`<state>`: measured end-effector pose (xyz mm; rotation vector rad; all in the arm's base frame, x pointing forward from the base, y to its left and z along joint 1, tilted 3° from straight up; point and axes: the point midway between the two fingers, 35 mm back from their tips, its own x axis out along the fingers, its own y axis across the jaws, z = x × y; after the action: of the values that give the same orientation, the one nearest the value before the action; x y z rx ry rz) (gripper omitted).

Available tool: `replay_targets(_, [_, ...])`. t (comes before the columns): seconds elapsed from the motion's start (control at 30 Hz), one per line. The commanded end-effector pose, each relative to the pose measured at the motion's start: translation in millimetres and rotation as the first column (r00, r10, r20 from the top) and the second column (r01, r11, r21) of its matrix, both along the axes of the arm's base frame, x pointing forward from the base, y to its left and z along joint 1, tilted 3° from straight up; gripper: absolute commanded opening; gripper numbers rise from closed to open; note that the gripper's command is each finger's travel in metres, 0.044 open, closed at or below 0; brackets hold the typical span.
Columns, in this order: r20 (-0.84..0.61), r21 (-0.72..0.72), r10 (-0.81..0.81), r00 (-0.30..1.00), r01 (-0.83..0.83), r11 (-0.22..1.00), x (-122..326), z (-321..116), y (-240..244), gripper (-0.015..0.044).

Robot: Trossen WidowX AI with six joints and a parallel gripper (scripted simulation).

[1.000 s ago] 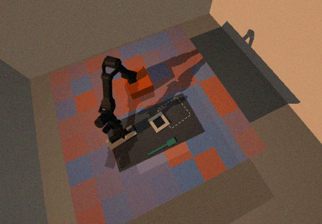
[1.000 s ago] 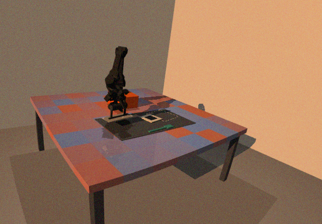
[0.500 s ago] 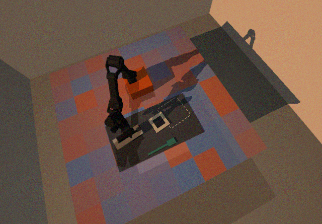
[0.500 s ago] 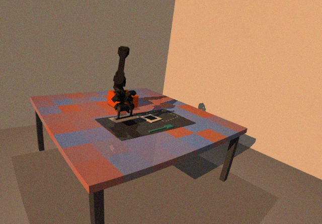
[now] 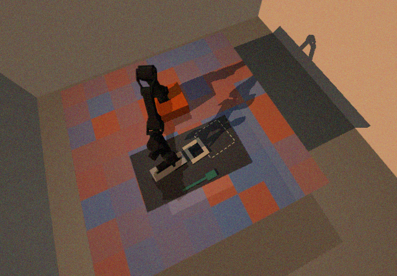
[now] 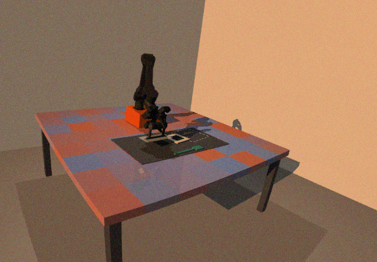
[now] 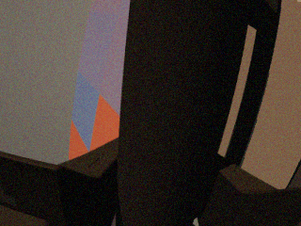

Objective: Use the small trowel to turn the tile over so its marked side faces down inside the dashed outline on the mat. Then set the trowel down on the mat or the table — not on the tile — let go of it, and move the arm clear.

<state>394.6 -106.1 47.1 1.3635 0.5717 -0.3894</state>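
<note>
My gripper [image 5: 169, 166] [image 6: 156, 136] [image 7: 162, 143] is shut on the trowel [image 5: 157, 175] [image 6: 154, 139] [image 7: 179, 94], low over the left half of the dark mat [image 5: 237, 159] [image 6: 134, 154]. The trowel shows as a pale strip in the top and exterior views and as a large dark shape between the fingers in the wrist view. Its right end is close to the tile's left edge; I cannot tell whether they touch. The tile [image 5: 206, 152] [image 6: 183, 141] is a pale square with its dark mark facing up. It lies mostly left of the dashed outline [image 5: 234, 142] [image 6: 208, 136].
A green tool [image 5: 211, 174] [image 6: 198, 148] with a thin handle lies along the mat's front edge. The orange block [image 5: 173, 108] [image 6: 132, 118] at the arm's base stands behind the mat. The arm's shadow falls across the mat and outline.
</note>
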Motion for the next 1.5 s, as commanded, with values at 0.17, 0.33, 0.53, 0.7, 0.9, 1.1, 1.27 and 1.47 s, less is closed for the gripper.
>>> replay_targets(0.17, [0.026, -0.016, -0.005, 1.000, 0.005, 1.000, 2, 5, 12, 0.0000])
replay_targets(0.33, [0.025, -0.016, -0.003, 1.000, 0.003, 1.000, 3, 0, 12, 0.0000])
replay_targets(0.53, [0.025, -0.015, -0.001, 1.000, 0.001, 1.000, 4, -10, 11, 0.0000])
replay_targets(0.7, [0.025, -0.015, 0.000, 1.000, 0.001, 1.000, 4, -18, 11, 0.0000])
replay_targets(0.9, [0.025, -0.015, -0.002, 1.000, 0.003, 1.000, 4, -28, 11, 0.0000])
replay_targets(1.1, [0.025, -0.016, -0.005, 1.000, 0.005, 1.000, 4, -35, 10, 0.0000])
replay_targets(1.27, [0.024, -0.015, -0.005, 1.000, 0.005, 1.000, 4, -35, 16, 0.0000])
replay_targets(1.47, [0.023, -0.015, -0.005, 1.000, 0.005, 1.000, 3, -36, 26, 0.0000])
